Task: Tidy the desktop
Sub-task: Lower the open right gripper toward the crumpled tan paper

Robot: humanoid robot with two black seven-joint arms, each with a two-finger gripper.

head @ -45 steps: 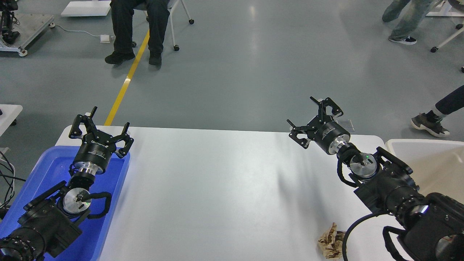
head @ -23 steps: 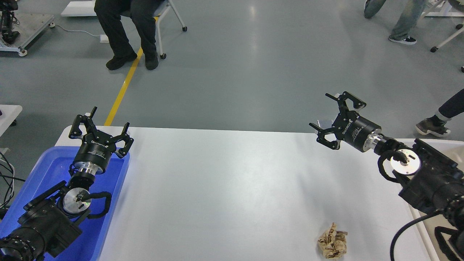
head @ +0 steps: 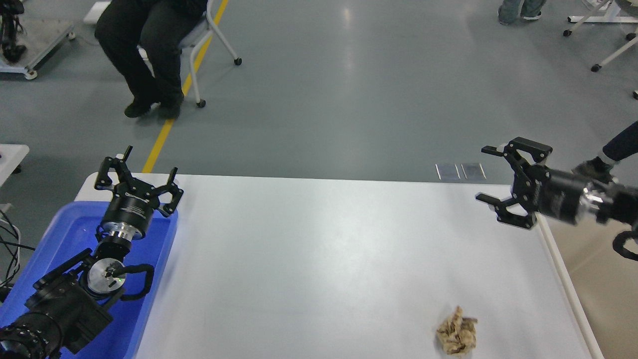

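Nearest me, close to the near edge of the desktop (head: pixel 319 259) and toward its right corner, lies a crumpled brown paper wad (head: pixel 457 337), the only loose thing I can see on the white surface. It is a rough ball, a little taller than wide from here, with no long axis worth lining up on, though it is small in my view and I may be missing its true shape.

The move I have to plan turns on this: the wad sits toward me and slightly left of my right gripper (head: pixel 506 182), which hangs at the far right corner of the desktop with its jaws spread wide and pointing left. My left gripper (head: pixel 137 174) hovers at the far left corner, by the far end of the blue tray (head: pixel 60 234), jaws also spread and holding nothing. It is well apart from the wad, so the right arm is clearly the nearer one. The beige tub (head: pixel 598 279) lies just beyond the right edge.

Compared with a second ago, my right arm has swung out to the right and no longer covers the wad, which has not moved; my left arm has stayed put.
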